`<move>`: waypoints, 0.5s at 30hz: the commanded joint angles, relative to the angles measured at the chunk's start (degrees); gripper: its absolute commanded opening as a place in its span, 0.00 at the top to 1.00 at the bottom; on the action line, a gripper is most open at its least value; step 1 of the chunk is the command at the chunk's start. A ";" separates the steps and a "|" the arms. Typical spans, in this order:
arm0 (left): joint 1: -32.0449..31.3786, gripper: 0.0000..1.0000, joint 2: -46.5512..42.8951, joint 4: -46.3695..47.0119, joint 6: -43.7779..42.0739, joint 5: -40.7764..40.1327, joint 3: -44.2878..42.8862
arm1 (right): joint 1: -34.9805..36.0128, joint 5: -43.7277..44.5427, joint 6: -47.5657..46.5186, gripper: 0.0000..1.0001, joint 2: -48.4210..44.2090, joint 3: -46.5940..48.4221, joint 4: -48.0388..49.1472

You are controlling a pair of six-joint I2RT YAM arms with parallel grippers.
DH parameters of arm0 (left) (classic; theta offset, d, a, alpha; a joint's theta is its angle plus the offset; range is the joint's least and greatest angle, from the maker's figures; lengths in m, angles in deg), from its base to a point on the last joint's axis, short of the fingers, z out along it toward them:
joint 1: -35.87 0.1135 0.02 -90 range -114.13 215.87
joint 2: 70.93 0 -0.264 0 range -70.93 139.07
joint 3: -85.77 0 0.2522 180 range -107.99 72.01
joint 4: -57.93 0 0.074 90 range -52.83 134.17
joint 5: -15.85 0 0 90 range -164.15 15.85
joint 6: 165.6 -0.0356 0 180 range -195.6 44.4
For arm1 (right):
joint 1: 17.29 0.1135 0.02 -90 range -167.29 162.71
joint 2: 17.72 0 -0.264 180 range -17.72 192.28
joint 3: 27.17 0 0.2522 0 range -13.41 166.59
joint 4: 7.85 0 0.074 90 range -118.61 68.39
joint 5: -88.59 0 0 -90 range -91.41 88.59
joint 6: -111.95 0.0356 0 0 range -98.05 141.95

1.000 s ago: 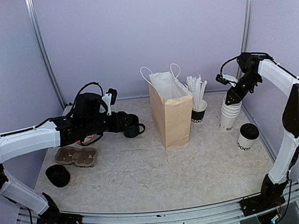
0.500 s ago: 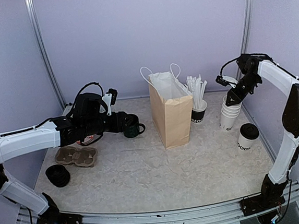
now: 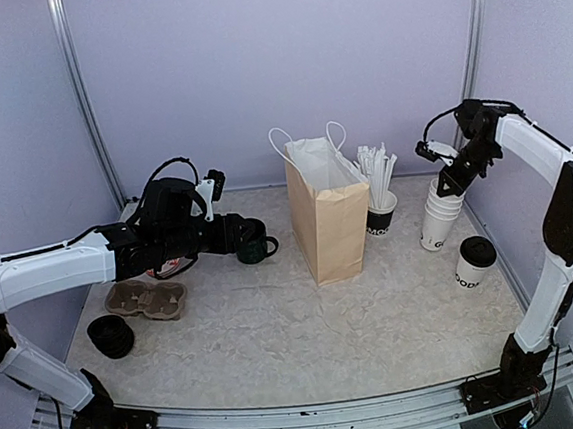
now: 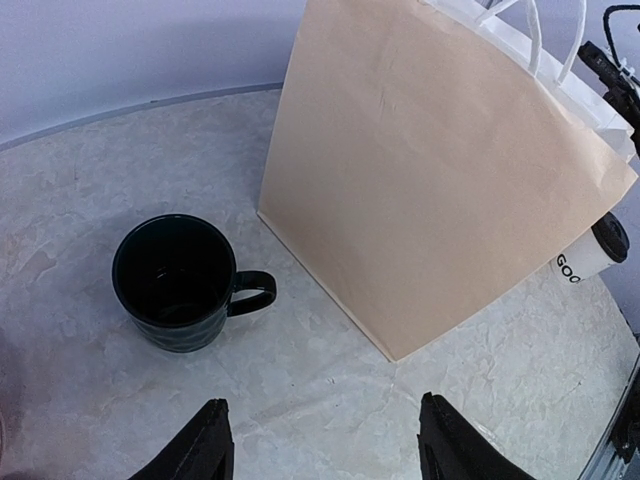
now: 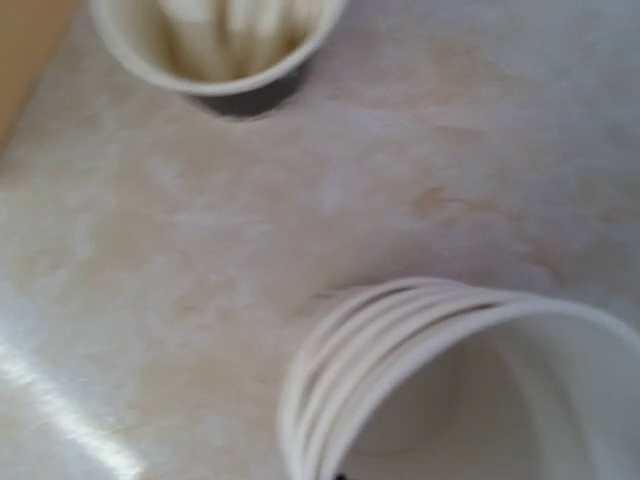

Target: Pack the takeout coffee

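Note:
One takeout coffee (image 3: 476, 258), a white cup with a black lid and black lettering, stands at the right side of the table; its lid peeks out behind the bag in the left wrist view (image 4: 598, 250). My right gripper (image 3: 451, 182) is at the top of the stack of lidless white cups (image 3: 438, 221), shut on the rim of the top cup (image 5: 470, 380); its fingers are out of frame in the right wrist view. My left gripper (image 3: 230, 234) (image 4: 325, 445) hangs open over bare table next to the dark green mug (image 4: 175, 275), holding nothing.
A brown paper bag (image 3: 326, 211) with white handles stands open mid-table. A cup of white sticks (image 3: 380, 211) (image 5: 215, 40) sits right of it. A cardboard cup carrier (image 3: 145, 299) and a stack of black lids (image 3: 110, 335) lie at the left.
My right gripper has closed at the top of the cup stack. The left arm has not moved.

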State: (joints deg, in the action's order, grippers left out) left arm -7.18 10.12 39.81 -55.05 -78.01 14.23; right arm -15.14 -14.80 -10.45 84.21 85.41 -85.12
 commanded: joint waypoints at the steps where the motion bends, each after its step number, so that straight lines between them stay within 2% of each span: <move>1: 0.07 0.38 0.37 1.04 -0.17 0.69 -0.40 | 0.51 4.24 -1.77 1.00 -5.28 -0.76 6.21; 3: 0.07 0.38 0.48 0.96 -0.25 0.72 -0.53 | 0.26 -3.86 -3.42 1.00 -4.61 3.75 0.60; 4: 0.11 0.38 0.50 0.86 -0.25 0.70 -0.64 | 0.23 -4.49 -2.55 1.00 -4.44 5.67 -0.31; 8: 0.09 0.38 0.50 0.76 -0.33 0.75 -0.93 | 0.51 -0.47 -2.18 1.00 -6.64 3.09 4.17; 12: -0.01 0.38 0.63 0.55 -0.25 0.88 -1.02 | 1.01 9.02 -2.57 1.00 -5.19 -1.49 6.88; 14: -0.02 0.38 0.47 0.37 -0.10 0.87 -0.94 | -0.05 1.46 -5.33 1.00 -4.31 -0.33 3.79; 15: -0.10 0.38 0.43 0.32 -0.01 0.82 -0.93 | -0.78 2.18 -4.03 1.00 -3.76 0.85 4.36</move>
State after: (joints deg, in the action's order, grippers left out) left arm -7.18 10.26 39.77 -55.07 -77.57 14.23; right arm -14.92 -11.35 -13.23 79.07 85.48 -80.77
